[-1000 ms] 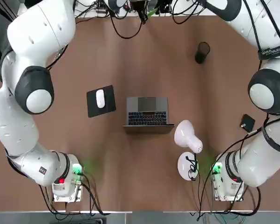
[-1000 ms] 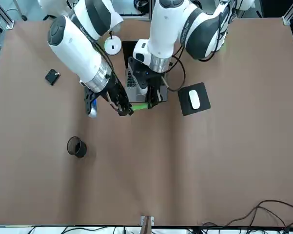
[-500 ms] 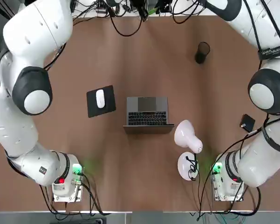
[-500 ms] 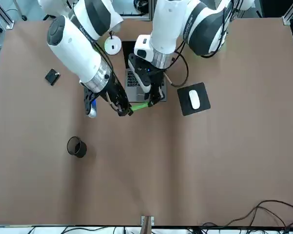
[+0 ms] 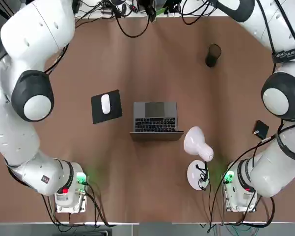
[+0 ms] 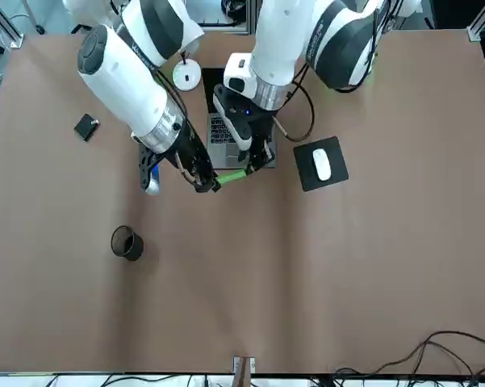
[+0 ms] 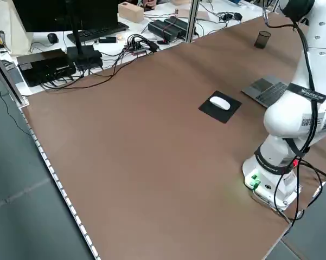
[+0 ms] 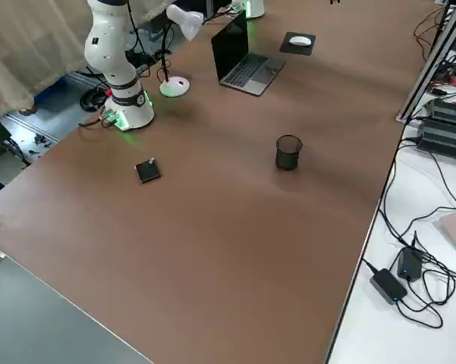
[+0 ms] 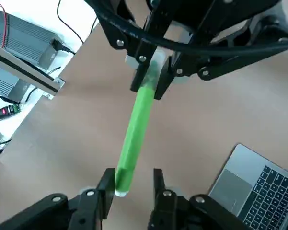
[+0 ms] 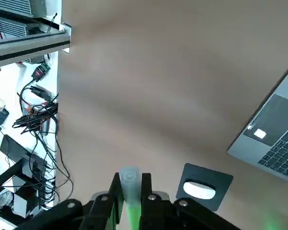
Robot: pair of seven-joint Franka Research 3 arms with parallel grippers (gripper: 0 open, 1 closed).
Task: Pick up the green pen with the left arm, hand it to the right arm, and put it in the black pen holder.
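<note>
Below, laptop (image 5: 155,109) sits; right claw (image 10: 132,179) grips green pen (image 9: 136,124), left claw (image 9: 134,173) open.

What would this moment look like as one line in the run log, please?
right claw: holding green pen | left claw: open, beside pen's end | black pen holder: pen not in yet

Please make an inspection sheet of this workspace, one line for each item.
Surface: brown tabletop, no spill seen
Job's things: green pen up between the arms; black pen holder upright, no pen inside seen
Clutter: laptop, mouse on mouse pad, white lamp, small black gadget
Grippers: right gripper clamps the pen; left gripper open around its other end
Cables: tangled on the white side table
Surroundings: monitor, keyboard
</note>
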